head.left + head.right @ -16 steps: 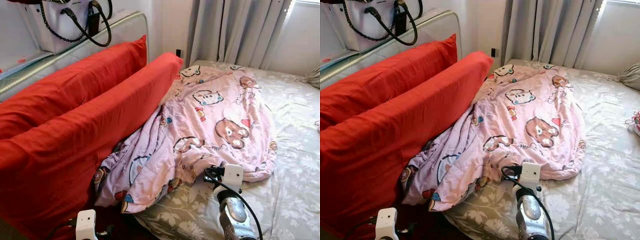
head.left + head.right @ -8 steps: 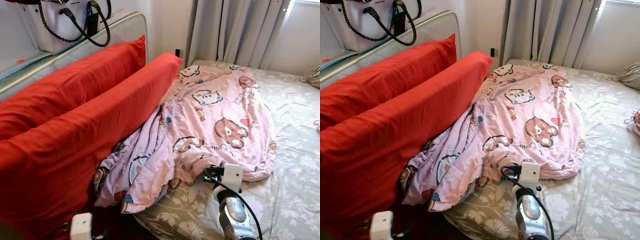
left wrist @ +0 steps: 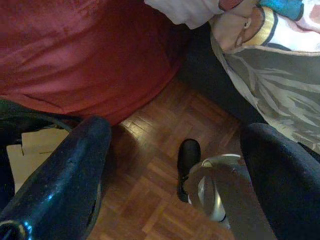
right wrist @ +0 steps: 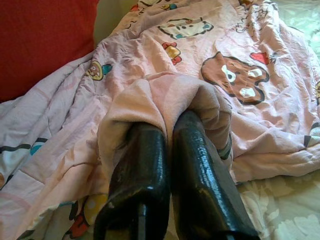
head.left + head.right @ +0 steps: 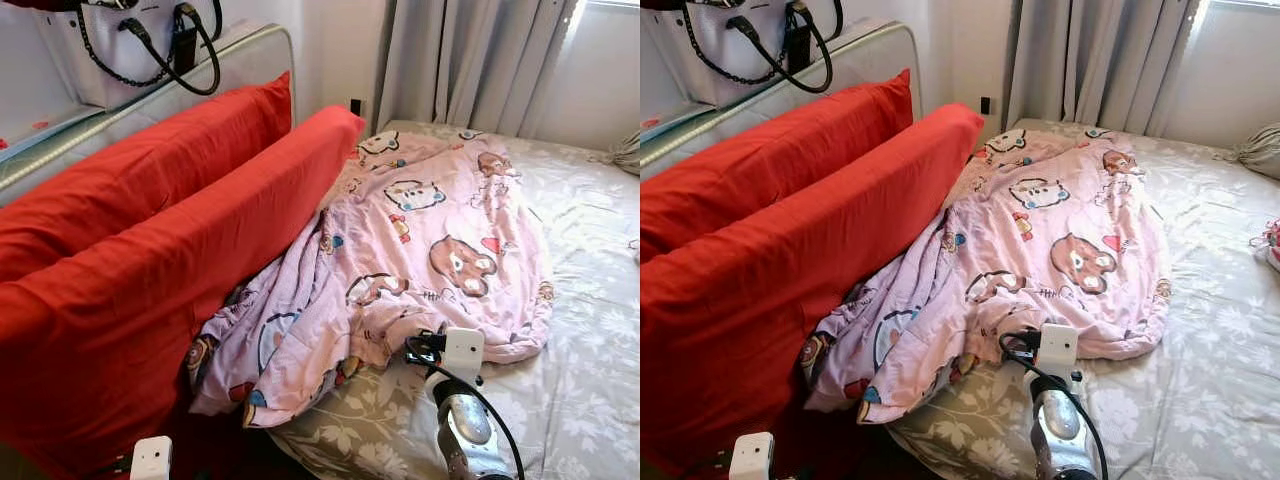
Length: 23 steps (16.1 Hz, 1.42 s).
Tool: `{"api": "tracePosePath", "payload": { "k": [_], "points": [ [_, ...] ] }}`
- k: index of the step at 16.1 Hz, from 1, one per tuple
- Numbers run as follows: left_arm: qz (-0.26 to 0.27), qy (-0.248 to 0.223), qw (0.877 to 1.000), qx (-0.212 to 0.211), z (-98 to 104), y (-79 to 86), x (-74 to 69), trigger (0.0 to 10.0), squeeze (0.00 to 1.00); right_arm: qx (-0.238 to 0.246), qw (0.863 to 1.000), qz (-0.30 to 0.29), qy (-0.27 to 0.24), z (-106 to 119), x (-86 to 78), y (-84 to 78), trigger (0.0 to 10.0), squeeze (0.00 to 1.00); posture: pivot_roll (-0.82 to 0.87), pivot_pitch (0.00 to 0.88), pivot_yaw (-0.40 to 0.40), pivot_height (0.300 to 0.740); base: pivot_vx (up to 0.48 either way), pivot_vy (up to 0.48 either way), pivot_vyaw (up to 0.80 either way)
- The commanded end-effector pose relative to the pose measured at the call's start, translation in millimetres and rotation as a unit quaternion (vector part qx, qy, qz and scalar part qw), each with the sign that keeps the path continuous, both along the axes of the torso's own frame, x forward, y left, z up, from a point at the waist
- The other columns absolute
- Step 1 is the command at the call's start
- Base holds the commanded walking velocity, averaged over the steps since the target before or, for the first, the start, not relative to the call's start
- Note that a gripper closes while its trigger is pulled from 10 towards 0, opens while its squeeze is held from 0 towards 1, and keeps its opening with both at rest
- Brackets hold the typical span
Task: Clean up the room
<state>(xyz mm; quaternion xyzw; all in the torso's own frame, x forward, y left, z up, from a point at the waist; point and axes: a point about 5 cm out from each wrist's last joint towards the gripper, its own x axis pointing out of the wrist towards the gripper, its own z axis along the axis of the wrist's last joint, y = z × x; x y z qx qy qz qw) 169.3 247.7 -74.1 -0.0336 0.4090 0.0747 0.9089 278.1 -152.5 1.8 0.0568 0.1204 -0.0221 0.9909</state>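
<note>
A pink cartoon-print blanket (image 5: 430, 230) lies rumpled across the bed, its near end spilling down beside the red pillows. My right gripper (image 4: 169, 127) is shut on a bunched fold of the blanket's near edge (image 4: 165, 92), and cloth drapes over the fingertips. Its white wrist (image 5: 462, 350) sits at the blanket's lower border. My left gripper (image 3: 175, 129) hangs low beside the bed, open, with wooden floor (image 3: 150, 175), a black shoe and a pale metallic object in view between its fingers (image 3: 75, 170). The left wrist (image 5: 150, 460) shows at the bottom of the head view.
Two large red pillows (image 5: 170, 270) lean against the headboard on the left. A white handbag (image 5: 130, 40) sits above them. The floral sheet (image 5: 590, 380) covers the bed, with grey curtains (image 5: 470, 60) behind. A bundle of cloth (image 5: 1262, 150) lies at the far right.
My left wrist has sunk lower toward the floor. The right gripper stays shut on the blanket fold in the same spot.
</note>
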Motion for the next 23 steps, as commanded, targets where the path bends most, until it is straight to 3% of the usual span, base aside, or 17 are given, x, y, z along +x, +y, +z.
{"api": "tracePosePath", "payload": {
  "k": [1,8,15,23],
  "points": [
    [-0.001,0.020,1.000,0.003,-3.5,3.2,-8.8,10.0,0.00,-0.006,1.000,0.005,-0.005,0.9,0.0,1.0,10.0,0.00,0.08,0.000,0.013,0.740,0.000,0.000,0.00],
    [-0.021,0.011,1.000,-0.009,-6.4,-35.2,7.5,10.0,0.00,-0.009,1.000,-0.002,-0.005,1.1,-0.1,-1.0,10.0,0.00,0.09,0.005,0.012,0.740,0.000,0.000,0.00],
    [-0.019,0.013,1.000,-0.006,-5.7,-26.7,5.0,10.0,0.00,-0.009,1.000,-0.005,-0.005,1.3,0.1,-1.2,10.0,0.00,0.09,0.005,0.016,0.740,0.000,0.000,0.00],
    [-0.020,0.015,1.000,-0.004,-6.0,-25.5,3.7,10.0,0.00,-0.009,1.000,-0.004,-0.006,1.0,-0.3,-0.7,10.0,0.00,0.09,0.006,0.014,0.740,-0.267,0.000,0.00]
  ]
}}
